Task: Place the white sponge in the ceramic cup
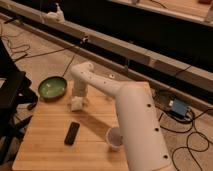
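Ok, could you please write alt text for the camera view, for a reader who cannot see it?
A white robot arm reaches across a wooden table, its open claw low over the white sponge beside a green bowl. The ceramic cup stands near the table's front edge, with a black remote lying nearby.
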You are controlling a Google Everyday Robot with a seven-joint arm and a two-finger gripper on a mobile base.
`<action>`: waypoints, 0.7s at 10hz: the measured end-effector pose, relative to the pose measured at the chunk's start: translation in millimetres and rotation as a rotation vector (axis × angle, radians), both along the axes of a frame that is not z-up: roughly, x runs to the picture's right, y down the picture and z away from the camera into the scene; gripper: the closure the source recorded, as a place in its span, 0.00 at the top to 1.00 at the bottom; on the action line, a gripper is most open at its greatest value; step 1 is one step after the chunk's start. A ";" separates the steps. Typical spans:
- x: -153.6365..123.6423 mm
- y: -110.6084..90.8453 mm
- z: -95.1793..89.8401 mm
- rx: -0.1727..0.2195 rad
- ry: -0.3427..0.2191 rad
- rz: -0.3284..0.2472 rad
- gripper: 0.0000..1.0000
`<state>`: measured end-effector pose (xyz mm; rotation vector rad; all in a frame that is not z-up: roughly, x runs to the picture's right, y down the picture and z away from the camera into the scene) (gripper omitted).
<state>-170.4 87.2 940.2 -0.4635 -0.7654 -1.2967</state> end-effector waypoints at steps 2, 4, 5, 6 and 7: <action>-9.5 -1.5 2.4 -0.001 -0.014 -0.011 0.80; -18.6 0.8 5.2 -0.010 -0.033 -0.024 0.72; -19.4 2.9 7.1 -0.018 -0.039 -0.021 0.62; -17.8 4.0 8.8 -0.026 -0.041 -0.016 0.52; -16.0 4.1 10.7 -0.029 -0.044 -0.010 0.42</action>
